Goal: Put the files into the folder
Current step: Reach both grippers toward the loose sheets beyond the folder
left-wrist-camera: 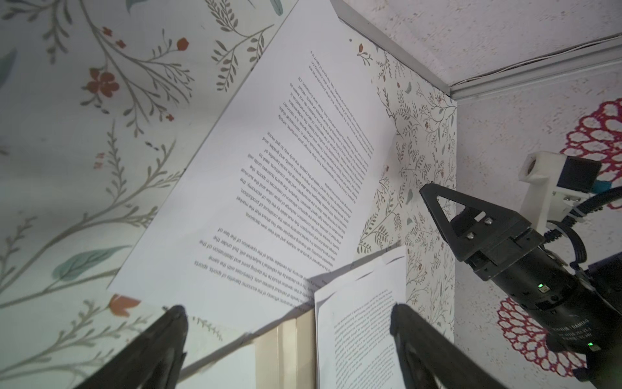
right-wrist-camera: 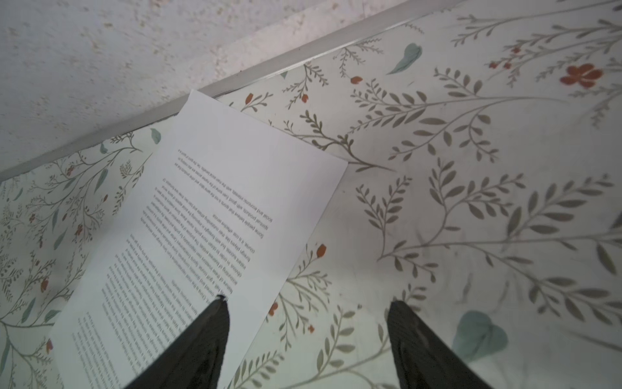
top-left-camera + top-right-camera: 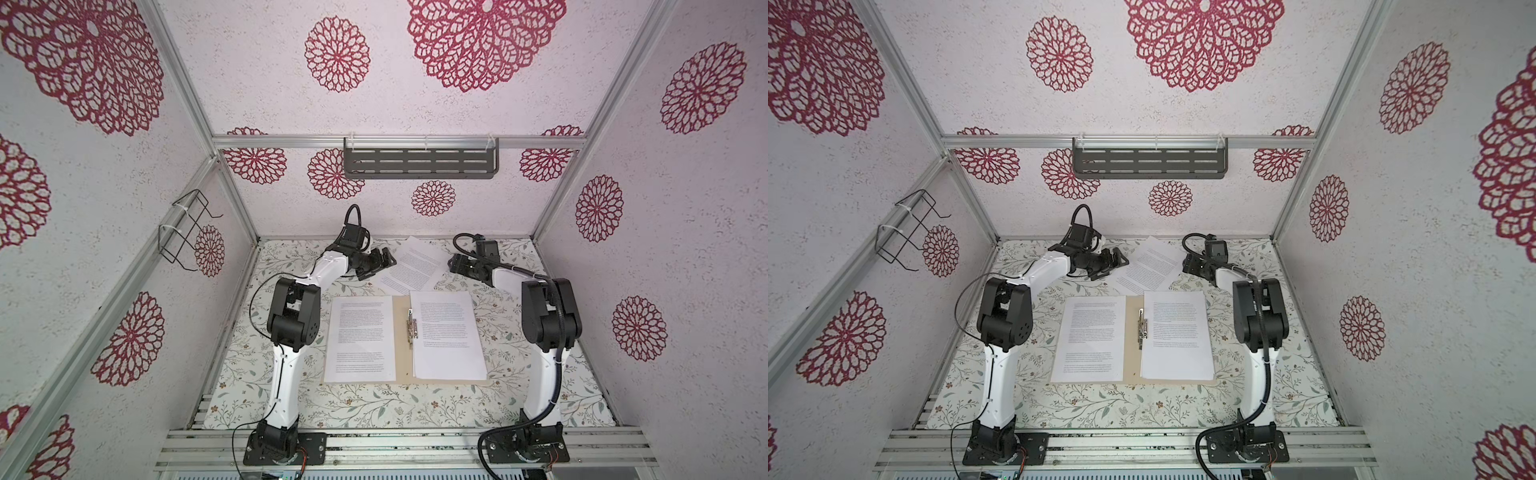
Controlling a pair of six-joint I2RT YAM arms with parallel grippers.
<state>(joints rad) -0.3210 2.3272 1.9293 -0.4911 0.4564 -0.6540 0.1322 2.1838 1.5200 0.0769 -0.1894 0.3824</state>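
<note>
The tan folder [image 3: 401, 332] [image 3: 1133, 332] lies open at the table's middle, its metal fastener [image 3: 411, 326] on the spine. A printed white sheet covers its left leaf [image 3: 360, 336], and more sheets cover its right leaf [image 3: 446, 332]. Loose files [image 3: 415, 266] [image 3: 1150, 266] lie angled behind the folder, against the back wall. My left gripper [image 3: 384, 259] [image 1: 287, 310] hovers open just left of them, holding nothing. My right gripper [image 3: 451, 264] [image 2: 308, 303] stands open at their right edge, one finger over the top sheet [image 2: 215, 215], nothing between its fingers.
A floral cover [image 3: 374, 403] spreads over the table. A grey slotted shelf [image 3: 419, 160] hangs on the back wall and a wire rack [image 3: 187, 232] on the left wall. Walls close in the back and both sides.
</note>
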